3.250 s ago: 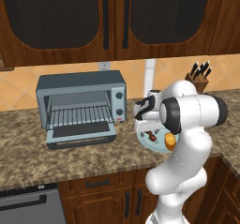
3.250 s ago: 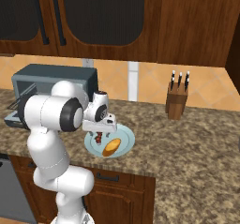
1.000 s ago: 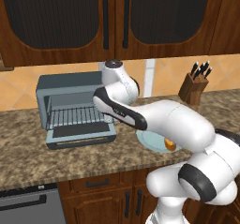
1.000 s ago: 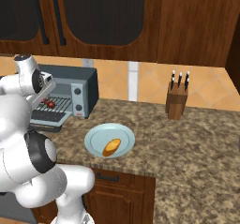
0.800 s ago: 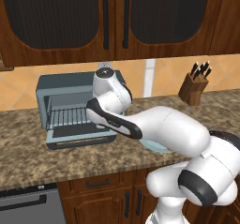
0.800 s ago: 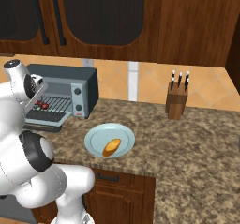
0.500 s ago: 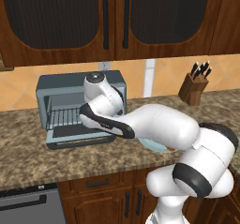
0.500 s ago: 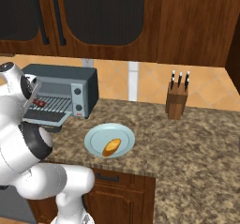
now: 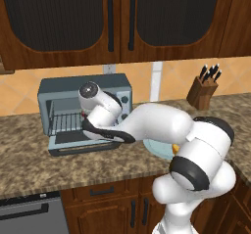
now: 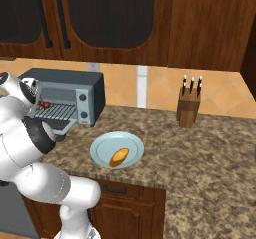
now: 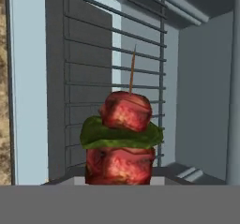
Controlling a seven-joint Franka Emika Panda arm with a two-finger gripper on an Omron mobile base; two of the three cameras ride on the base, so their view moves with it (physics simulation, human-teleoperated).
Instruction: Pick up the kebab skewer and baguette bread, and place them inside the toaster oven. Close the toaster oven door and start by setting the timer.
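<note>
1. The end effector (image 11: 120, 183) pinched the kebab skewer (image 11: 123, 138), stick pointing ahead.
2. The wire rack (image 11: 115, 78) of the toaster oven (image 9: 83, 111) lay directly ahead, beyond the skewer's tip.
3. The baguette bread (image 10: 119, 156) sat on its plate (image 10: 102, 145).

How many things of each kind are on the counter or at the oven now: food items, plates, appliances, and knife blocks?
Food items: 2, the kebab skewer held by the gripper at the toaster oven, and the baguette bread
Plates: 1, the pale blue plate
Appliances: 1, the toaster oven
Knife blocks: 1, the knife block
Total: 5
</note>
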